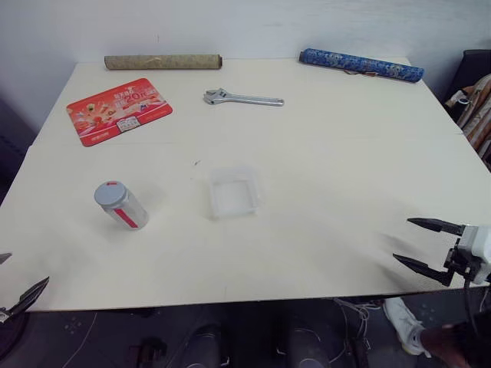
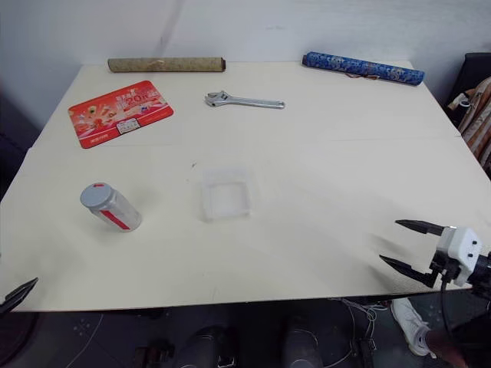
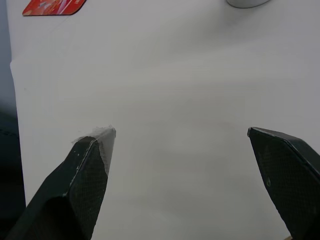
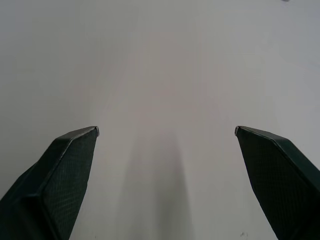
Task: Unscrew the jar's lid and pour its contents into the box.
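Both my grippers, left and right, spread, empty. Jar untouched, lid on: approach step. Next: left grasps jar, right twists lid.

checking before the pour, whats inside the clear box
Nothing shows in the box: its translucent floor lets the table through. The jar stands apart to its left, lid on.

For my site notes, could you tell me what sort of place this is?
Probably a lab or workshop test space: a plain pale table against a bare wall, props like a wrench and a jar, and loose cables underneath.
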Controlling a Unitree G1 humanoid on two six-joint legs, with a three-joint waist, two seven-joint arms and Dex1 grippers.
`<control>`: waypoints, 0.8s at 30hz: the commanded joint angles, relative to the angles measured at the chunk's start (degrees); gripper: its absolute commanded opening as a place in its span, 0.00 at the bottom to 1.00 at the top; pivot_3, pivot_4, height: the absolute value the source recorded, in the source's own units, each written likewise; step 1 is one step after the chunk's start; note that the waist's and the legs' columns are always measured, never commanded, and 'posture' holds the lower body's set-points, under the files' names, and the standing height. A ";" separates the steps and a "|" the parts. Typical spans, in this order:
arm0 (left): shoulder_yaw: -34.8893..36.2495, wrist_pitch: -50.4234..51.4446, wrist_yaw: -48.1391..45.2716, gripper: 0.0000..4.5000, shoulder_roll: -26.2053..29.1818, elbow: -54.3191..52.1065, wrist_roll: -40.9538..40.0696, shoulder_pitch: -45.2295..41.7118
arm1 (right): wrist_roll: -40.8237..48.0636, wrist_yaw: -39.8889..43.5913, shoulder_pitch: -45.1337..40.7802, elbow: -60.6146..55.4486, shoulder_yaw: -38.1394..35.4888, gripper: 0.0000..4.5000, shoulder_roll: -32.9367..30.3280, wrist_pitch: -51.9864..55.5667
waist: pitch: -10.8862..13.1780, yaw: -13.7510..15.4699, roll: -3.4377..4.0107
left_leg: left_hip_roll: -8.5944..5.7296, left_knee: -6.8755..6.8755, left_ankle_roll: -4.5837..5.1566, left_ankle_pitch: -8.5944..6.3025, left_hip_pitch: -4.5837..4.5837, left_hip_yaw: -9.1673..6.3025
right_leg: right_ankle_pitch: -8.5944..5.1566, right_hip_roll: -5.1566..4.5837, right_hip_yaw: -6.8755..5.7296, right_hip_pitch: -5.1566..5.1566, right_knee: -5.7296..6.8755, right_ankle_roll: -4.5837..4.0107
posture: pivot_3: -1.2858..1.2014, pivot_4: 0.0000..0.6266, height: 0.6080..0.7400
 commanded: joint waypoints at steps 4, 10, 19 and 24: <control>3.31 4.13 3.05 0.99 -2.25 -4.69 -2.92 1.79 | 1.10 -3.56 -1.24 -7.40 1.26 1.00 1.04 5.21 | 0.00 0.04 0.00 | 0.00 0.01 0.00 0.00 0.00 -0.01 | 0.00 -0.01 0.01 0.01 0.01 0.00 | 0.52 0.24 1.00; 8.68 12.32 7.83 0.99 -8.72 -8.80 -9.47 5.34 | 6.49 -7.74 -6.09 -19.88 4.54 1.00 8.90 10.78 | -0.01 -0.19 -0.02 | 0.07 0.07 -0.02 0.00 0.01 0.00 | 0.00 0.07 0.02 0.02 0.07 0.00 | 0.52 0.24 1.00; 9.93 13.17 12.00 0.99 -19.55 -11.75 -12.08 9.67 | 10.39 -6.80 -7.76 -29.48 10.52 1.00 16.72 13.00 | -0.20 0.85 -0.34 | 0.05 0.20 0.07 -0.05 0.00 -0.06 | 0.00 0.04 -0.03 0.09 0.08 -0.01 | 0.52 0.24 1.00; 4.78 14.58 16.25 0.99 -24.83 -26.34 -12.51 9.11 | 10.22 -3.20 -8.58 -24.13 10.17 1.00 18.22 9.69 | -0.37 1.64 -0.62 | 0.04 0.25 0.10 -0.07 0.06 -0.10 | -0.01 0.00 0.00 0.08 -0.02 -0.02 | 0.52 0.24 1.00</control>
